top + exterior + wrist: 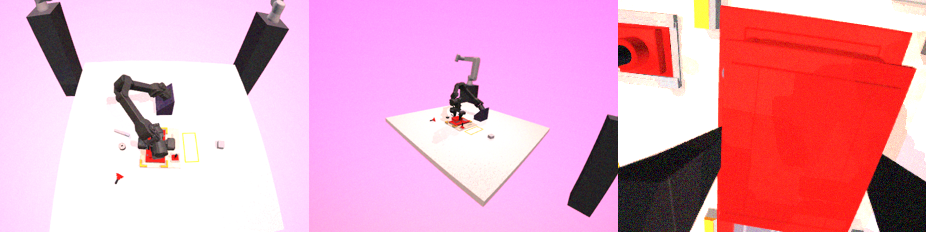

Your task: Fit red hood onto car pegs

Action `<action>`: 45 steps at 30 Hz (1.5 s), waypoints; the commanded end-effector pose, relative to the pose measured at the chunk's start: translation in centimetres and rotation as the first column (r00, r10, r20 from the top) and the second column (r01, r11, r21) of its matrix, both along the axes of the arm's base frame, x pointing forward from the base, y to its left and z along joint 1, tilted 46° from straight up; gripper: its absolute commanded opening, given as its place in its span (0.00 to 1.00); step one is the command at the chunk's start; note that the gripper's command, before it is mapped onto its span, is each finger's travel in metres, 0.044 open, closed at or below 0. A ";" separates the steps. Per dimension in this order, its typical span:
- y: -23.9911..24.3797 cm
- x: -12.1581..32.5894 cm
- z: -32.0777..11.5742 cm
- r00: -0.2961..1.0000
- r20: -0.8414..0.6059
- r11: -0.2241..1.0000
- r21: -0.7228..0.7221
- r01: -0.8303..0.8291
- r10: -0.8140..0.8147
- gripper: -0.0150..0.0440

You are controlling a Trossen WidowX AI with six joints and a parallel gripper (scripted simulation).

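While its fingers grip the red hood [457, 118] [808, 145], the gripper [157, 144] [457, 117] [796, 145] hovers over the jig.
The shell is above the red chassis [155, 160] [459, 122] [818, 25]; its seating on the pegs cannot be seen.

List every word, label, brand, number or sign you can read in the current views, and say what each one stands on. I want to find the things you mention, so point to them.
None: no readable text shows in any current view.
The hood [808, 130] shows only plain red faces and thin lines.
The small grey block [220, 144] [491, 136] is too small to tell whether it is marked.
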State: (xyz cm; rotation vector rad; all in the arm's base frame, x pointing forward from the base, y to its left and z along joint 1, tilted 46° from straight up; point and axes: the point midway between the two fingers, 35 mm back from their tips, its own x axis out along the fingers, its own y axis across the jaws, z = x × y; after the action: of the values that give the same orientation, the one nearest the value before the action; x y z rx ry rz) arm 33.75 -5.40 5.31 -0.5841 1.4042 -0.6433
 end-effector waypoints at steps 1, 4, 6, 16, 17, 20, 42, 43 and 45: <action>-0.1 0.0 0.0 1.000 -0.002 1.000 -0.003 -0.003 0.003 0.25; -0.1 0.0 0.0 1.000 -0.002 1.000 -0.003 -0.003 0.003 0.25; -0.1 0.0 0.0 1.000 -0.002 1.000 -0.003 -0.003 0.003 0.25; -0.2 0.0 -0.1 1.000 -0.002 1.000 -0.003 -0.003 0.003 0.25; -0.2 0.0 -0.1 1.000 -0.002 1.000 -0.003 -0.003 0.003 0.25; -0.3 0.1 -0.2 1.000 -0.002 1.000 -0.003 -0.003 0.003 0.25; -0.9 0.1 -0.8 1.000 -0.002 1.000 -0.003 -0.003 0.003 0.25; -0.9 0.1 -0.8 1.000 -0.002 1.000 -0.003 -0.003 0.003 0.25; -1.0 0.1 -0.9 1.000 -0.002 1.000 -0.003 -0.003 0.003 0.25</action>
State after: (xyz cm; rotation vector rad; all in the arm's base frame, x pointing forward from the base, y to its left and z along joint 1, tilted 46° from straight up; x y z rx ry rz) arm 33.86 -6.14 4.61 -0.5880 1.4030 -0.6410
